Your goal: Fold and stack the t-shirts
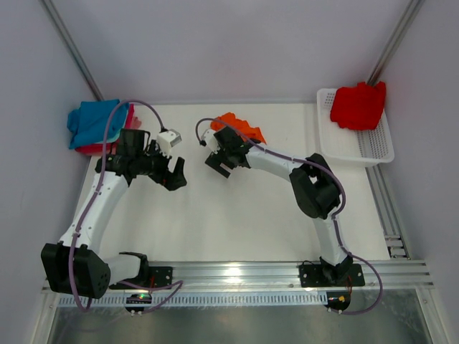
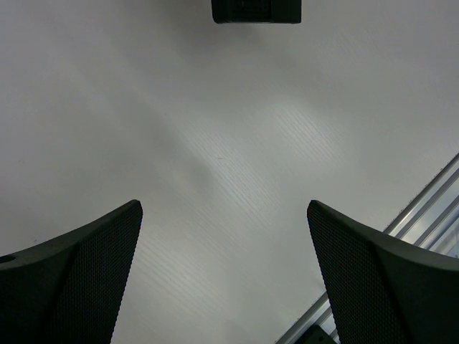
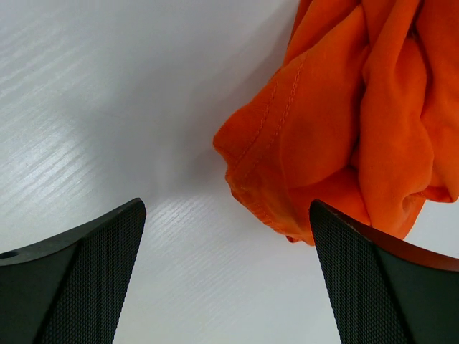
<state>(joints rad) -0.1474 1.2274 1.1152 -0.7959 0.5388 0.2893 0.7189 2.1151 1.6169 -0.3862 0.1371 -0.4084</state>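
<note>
Far left of the white basket [image 1: 373,150]: one pile, teal shirt [image 1: 93,120] over red-pink cloth [image 1: 95,150] | your left gripper [image 2: 224,208] spread, empty, elbow bent | one orange shirt [image 1: 240,127], crumpled, long axis left-right | your right gripper [image 3: 226,206] spread beside its hem | one red shirt [image 1: 358,106] in basket.
</note>
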